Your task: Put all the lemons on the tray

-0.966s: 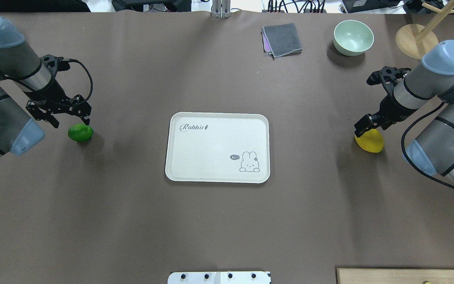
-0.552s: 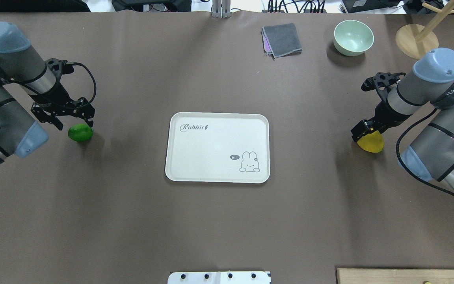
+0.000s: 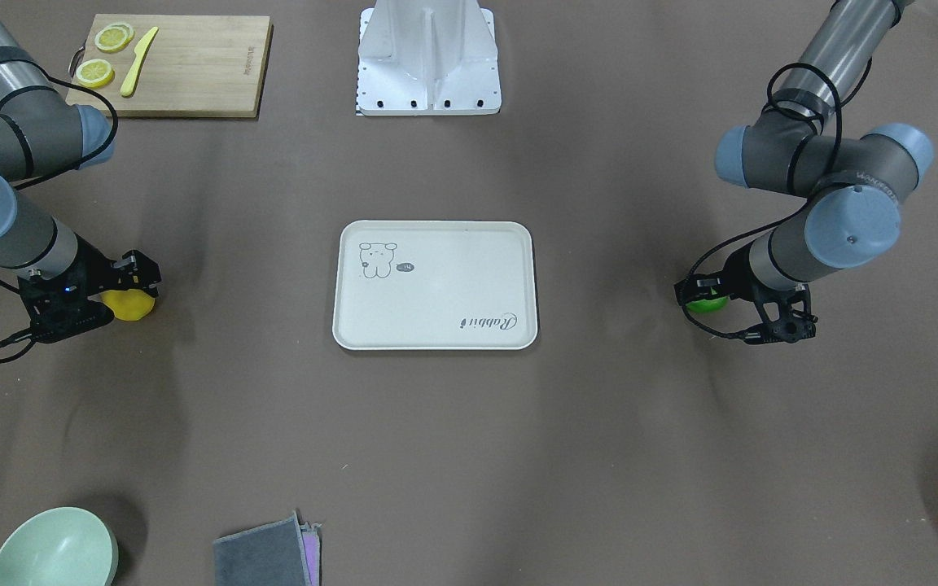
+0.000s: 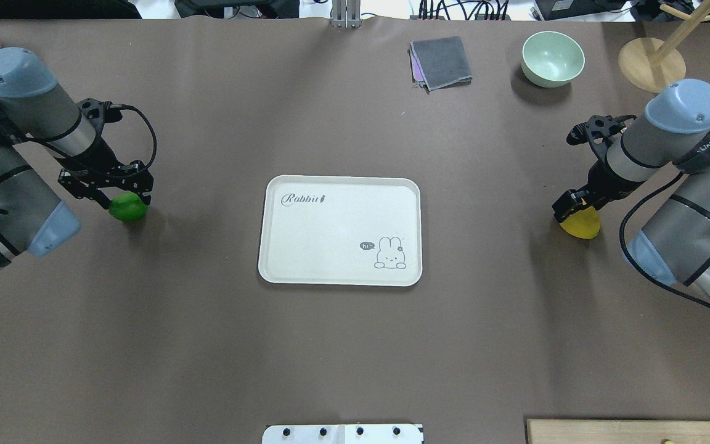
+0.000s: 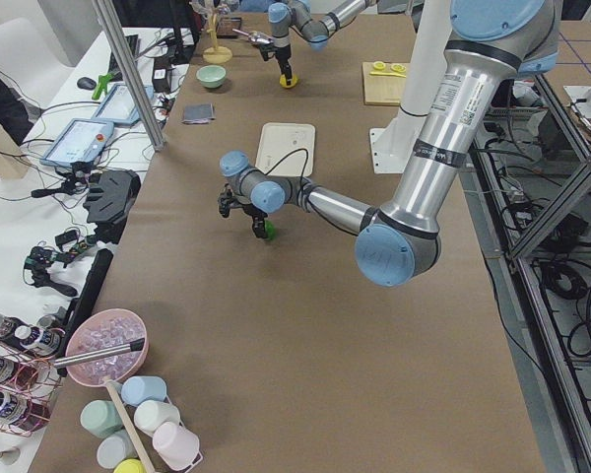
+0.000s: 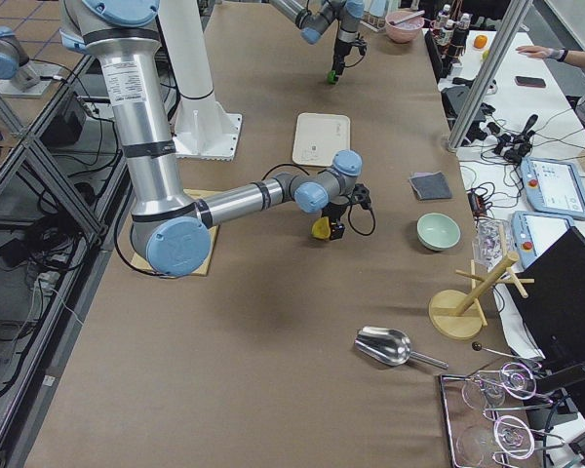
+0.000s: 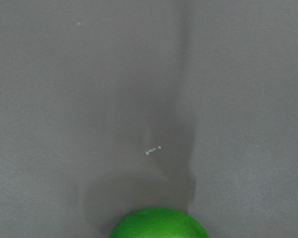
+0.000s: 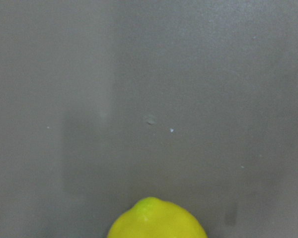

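The green lemon (image 4: 128,208) lies on the table left of the tray (image 4: 281,271), and its top shows in the left wrist view (image 7: 159,225). My left gripper (image 4: 124,196) is open, low over it, with a finger on each side. The yellow lemon (image 4: 582,224) lies right of the tray and shows in the right wrist view (image 8: 156,220). My right gripper (image 4: 572,206) is open and down over its far-left part. In the front-facing view the green lemon (image 3: 707,304) and yellow lemon (image 3: 132,305) sit partly hidden under the grippers. The tray (image 3: 436,342) holds nothing.
A pale green bowl (image 4: 552,57), a folded grey cloth (image 4: 441,61) and a wooden stand (image 4: 651,65) are at the far side. A wooden cutting board (image 3: 192,73) with lemon slices (image 3: 94,72) and a yellow knife (image 3: 138,49) lies near the robot base (image 3: 428,57).
My left gripper moved right and down until its fingers straddle the green lemon. My right gripper shifted slightly and sank lower over the yellow lemon. Neither fruit has moved.
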Tool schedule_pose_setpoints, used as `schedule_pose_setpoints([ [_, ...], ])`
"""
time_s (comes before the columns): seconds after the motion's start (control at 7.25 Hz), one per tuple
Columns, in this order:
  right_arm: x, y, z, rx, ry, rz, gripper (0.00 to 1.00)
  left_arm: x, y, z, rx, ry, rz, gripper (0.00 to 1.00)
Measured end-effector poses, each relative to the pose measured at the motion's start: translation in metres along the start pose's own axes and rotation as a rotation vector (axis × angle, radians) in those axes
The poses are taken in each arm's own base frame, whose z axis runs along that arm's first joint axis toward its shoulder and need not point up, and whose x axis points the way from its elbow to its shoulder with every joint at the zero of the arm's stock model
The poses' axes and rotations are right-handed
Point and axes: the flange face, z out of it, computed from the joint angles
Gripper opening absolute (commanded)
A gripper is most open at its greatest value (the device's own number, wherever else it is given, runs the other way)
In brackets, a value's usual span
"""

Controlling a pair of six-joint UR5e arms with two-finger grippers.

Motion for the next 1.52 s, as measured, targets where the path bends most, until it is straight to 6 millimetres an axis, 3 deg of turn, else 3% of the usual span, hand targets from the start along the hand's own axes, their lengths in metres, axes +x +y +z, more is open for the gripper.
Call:
schedule_pose_setpoints([
  [0.14,-0.001,0.0,-0.001,0.001,-0.003,0.001,0.34,0.001,0.001,0.001,0.002,0.002,-0.001,0.02],
  [0.41,-0.013,0.0,-0.018,0.018,-0.039,-0.014,0.35,0.002,0.002,0.002,0.002,0.002,0.002,0.0],
  [0.83,-0.068,0.005,-0.082,0.113,-0.136,-0.118,0.35,0.007,0.004,-0.009,0.002,0.012,0.007,0.0],
  [1.1,-0.113,0.008,-0.105,0.2,-0.183,-0.23,0.35,0.009,0.006,-0.031,-0.006,0.01,-0.006,0.0],
  [1.52,-0.177,-0.004,-0.114,0.341,-0.193,-0.359,0.35,0.006,0.01,-0.087,0.006,0.011,-0.027,0.0],
])
